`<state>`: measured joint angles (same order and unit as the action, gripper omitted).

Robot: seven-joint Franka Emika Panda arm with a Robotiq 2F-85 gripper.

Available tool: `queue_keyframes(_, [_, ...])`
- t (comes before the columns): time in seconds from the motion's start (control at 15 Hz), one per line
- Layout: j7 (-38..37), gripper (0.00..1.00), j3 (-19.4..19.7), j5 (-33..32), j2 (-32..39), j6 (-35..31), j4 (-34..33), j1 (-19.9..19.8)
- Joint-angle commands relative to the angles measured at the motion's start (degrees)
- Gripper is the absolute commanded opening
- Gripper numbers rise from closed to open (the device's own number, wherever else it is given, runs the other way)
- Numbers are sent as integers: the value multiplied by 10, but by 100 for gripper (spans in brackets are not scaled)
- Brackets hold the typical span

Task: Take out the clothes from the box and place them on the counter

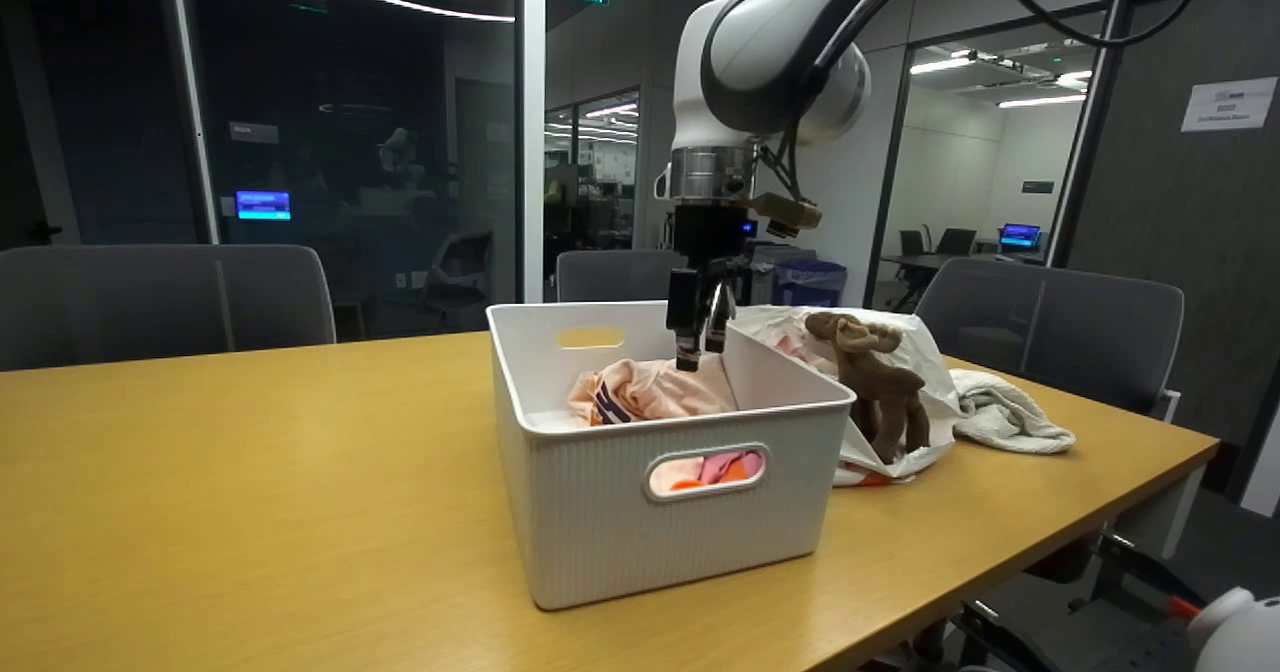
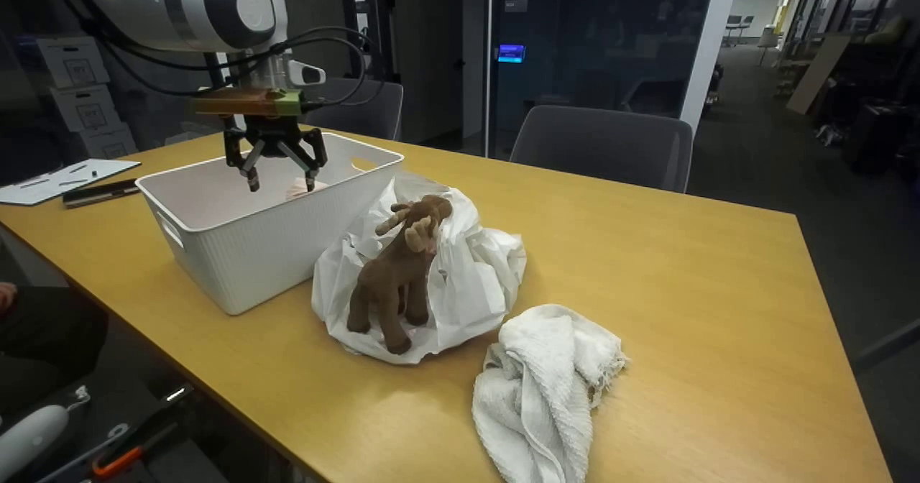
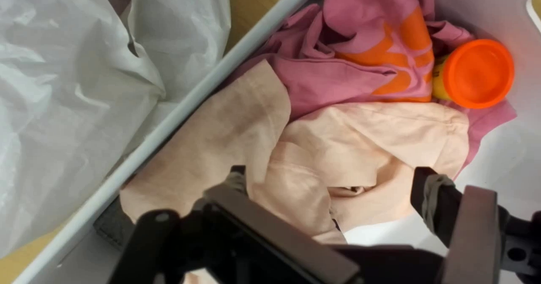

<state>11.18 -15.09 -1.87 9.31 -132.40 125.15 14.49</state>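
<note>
The white box (image 1: 590, 522) stands on the wooden table; it also shows in an exterior view (image 2: 266, 253), and its rim in the wrist view (image 3: 165, 125). Inside lies a crumpled peach cloth (image 3: 338, 144), also visible in an exterior view (image 1: 655, 390). A pink cloth with orange print (image 3: 321, 83) lies partly under it and shows through the handle hole (image 1: 722, 467). My gripper (image 3: 329, 173) is open and empty above the peach cloth, its fingertips apart. In both exterior views the gripper (image 1: 700, 354) (image 2: 282, 185) points down into the box. The box floor is mostly hidden.
An orange-lidded tub (image 3: 479, 73) and a dark grey item (image 3: 112, 222) are in the box. Beside the box are a white plastic bag (image 2: 474, 282), a brown plush moose (image 2: 392, 274) and a white towel (image 2: 539, 389). Wooden table (image 1: 250, 502); chairs stand around it.
</note>
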Motion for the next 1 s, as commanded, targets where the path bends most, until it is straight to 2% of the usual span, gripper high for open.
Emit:
queue_keyframes(0.0, [20,100,2,-40,35,-39,-21,2])
queue_keyframes(0.13, [23,100,3,-58,56,-47,-37,3])
queue_keyframes(0.53, [79,100,-8,-59,133,-56,-115,4])
queue_keyframes(0.93, [130,100,-3,-123,188,-37,-176,16])
